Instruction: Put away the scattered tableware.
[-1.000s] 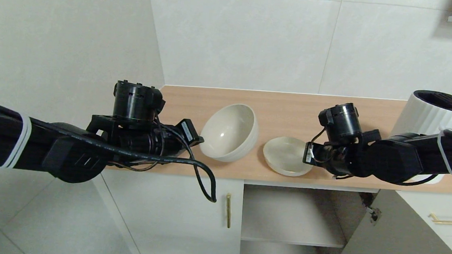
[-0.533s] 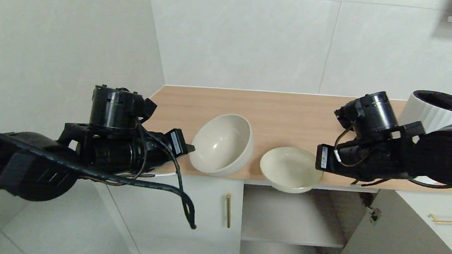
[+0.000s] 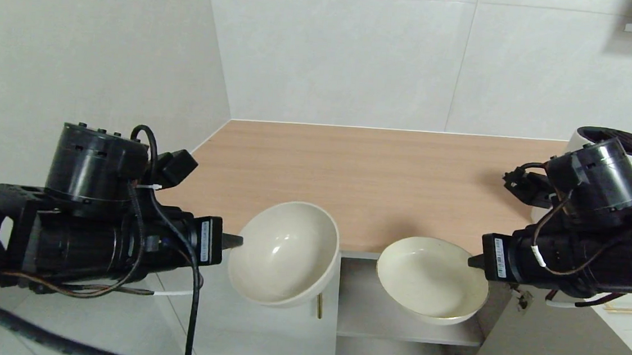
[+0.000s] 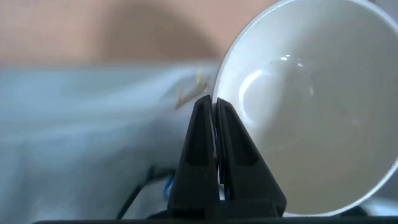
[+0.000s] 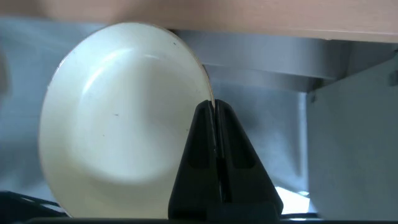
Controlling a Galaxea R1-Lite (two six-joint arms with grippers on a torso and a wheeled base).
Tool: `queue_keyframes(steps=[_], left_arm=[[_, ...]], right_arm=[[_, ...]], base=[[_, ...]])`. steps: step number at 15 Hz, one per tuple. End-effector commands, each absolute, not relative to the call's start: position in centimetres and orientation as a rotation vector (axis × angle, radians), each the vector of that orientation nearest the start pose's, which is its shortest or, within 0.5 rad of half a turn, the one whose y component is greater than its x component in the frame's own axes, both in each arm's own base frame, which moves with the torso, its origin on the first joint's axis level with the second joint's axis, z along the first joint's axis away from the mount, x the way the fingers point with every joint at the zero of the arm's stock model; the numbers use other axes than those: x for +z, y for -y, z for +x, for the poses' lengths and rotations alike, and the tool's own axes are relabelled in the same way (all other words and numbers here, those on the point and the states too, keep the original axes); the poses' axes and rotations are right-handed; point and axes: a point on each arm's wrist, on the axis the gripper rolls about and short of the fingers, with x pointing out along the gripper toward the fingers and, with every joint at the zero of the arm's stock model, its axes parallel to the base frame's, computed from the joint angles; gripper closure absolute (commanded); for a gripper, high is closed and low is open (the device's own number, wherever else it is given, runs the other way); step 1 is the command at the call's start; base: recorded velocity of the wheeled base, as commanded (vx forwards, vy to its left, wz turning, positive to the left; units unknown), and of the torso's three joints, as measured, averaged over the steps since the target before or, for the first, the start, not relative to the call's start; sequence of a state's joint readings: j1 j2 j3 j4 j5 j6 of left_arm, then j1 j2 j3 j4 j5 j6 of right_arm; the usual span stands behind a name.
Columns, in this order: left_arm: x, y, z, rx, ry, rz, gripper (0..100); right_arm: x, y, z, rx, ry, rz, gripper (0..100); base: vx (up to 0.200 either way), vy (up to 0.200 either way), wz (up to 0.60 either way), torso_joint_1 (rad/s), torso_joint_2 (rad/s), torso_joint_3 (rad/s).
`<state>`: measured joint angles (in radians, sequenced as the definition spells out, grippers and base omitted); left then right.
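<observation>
Tableware in hand: deep cream bowl (image 3: 284, 254), rim pinched by left gripper (image 3: 236, 241), fingers drawn narrow on the wall. Shallow cream dish (image 3: 432, 280) is pinched the same way at its rim by right gripper (image 3: 473, 261). Both pieces hang in the air off the front edge of the wooden counter (image 3: 361, 170), insides tilted up toward the head camera. The dish is before the open cabinet shelf (image 3: 405, 334).

Judged step: carry to shelf.

Notes:
- Each piece is held by one edge only and may pivot in the pads, so lower slowly, wrists level.
- Enter one at a time; bowl and dish are near and could knock.
- Mind the open cabinet door (image 3: 551, 343) on the right.
- Seat each base flat before letting go.
</observation>
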<state>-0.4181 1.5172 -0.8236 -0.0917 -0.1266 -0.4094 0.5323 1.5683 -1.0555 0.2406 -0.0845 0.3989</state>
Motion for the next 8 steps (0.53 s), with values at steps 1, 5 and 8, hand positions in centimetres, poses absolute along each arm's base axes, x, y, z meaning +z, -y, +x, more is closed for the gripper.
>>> queue_keyframes(steps=[1,5,8], left_arm=[[19.85,10.57,21.60,-0.432,-0.668,-0.285,100],[19.39,10.79,21.79,-0.434,-0.686,-0.281,100],[19.20,10.85,21.93,-0.432,-0.693,-0.279,100]], right_arm=[[20.86,-12.86,22.12,0.279,-0.795,0.138,100],[20.79,-12.89,22.19,0.276,-0.795,0.136,100],[20.67,-12.94,22.27,0.274,-0.800,0.135,100]], base=[[0.000,0.000,0.00,0.000,0.00,0.000],[0.000,0.000,0.00,0.000,0.00,0.000],[0.000,0.000,0.00,0.000,0.00,0.000]])
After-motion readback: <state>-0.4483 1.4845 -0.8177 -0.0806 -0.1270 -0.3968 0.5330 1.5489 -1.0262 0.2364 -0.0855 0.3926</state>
